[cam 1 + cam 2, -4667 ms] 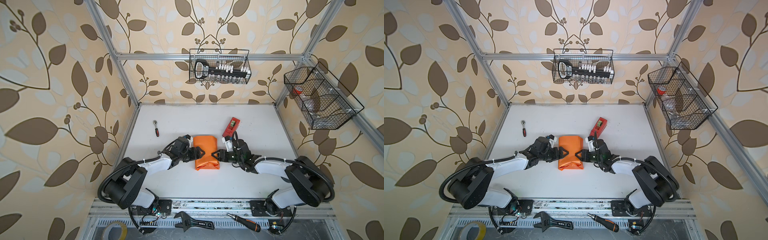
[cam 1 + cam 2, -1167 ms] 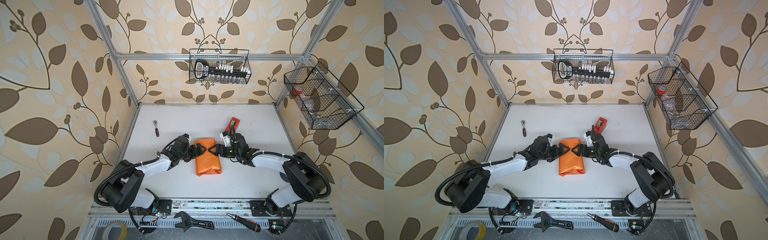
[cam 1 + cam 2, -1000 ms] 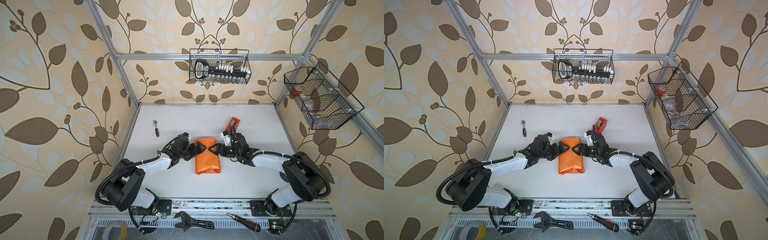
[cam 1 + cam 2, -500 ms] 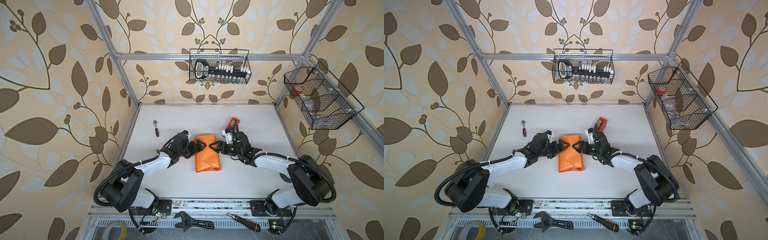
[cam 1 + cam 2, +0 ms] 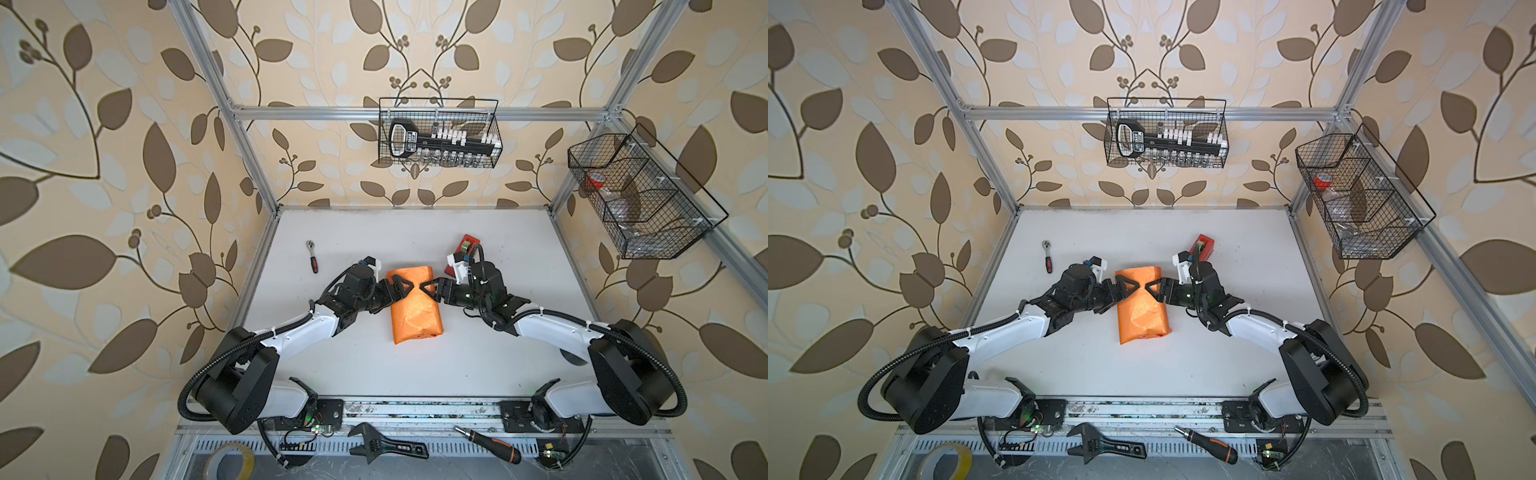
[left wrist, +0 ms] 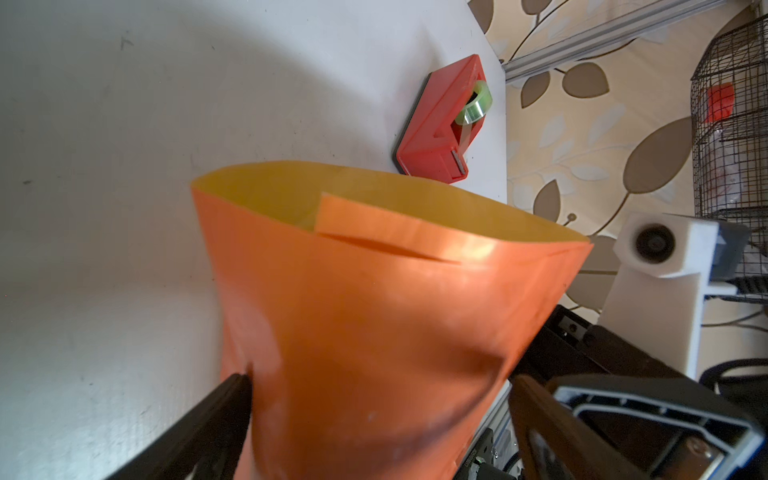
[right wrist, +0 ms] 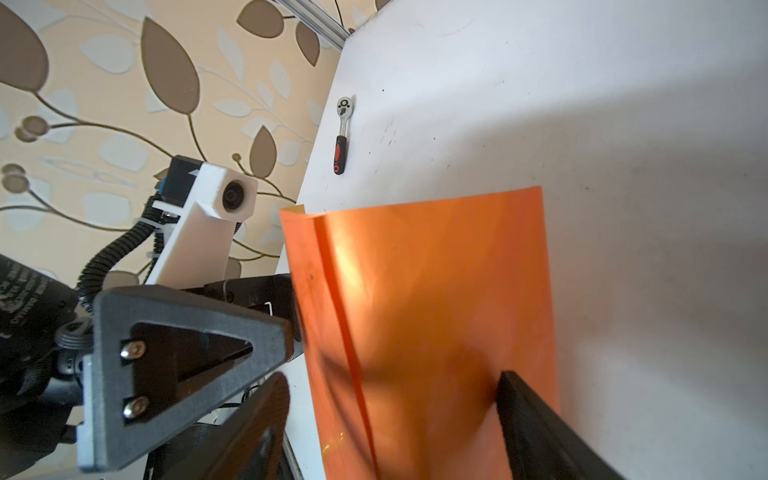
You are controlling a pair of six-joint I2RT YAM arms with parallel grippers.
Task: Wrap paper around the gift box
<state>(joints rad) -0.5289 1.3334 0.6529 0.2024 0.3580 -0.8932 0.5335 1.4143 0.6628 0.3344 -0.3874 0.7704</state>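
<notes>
Can't see the gift box. The paper point(image 5: 415, 316) tube runs front-to-back, mouth rearward. My left hand point(image 5: 404, 287) and right hand point(image 5: 426, 289) straddle it wide; grip unclear.

No text can be read. A white label on the black socket holder point(image 5: 440, 143), upper centre, is too small; print on a black arm housing point(image 7: 20, 299), left edge, is blurred.

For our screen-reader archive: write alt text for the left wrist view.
A loose tube of orange paper, yellow inside and open at its far end, fills the view, with the left pincer straddling its near end. Beyond it a red tape dispenser sits on the white table.
</notes>
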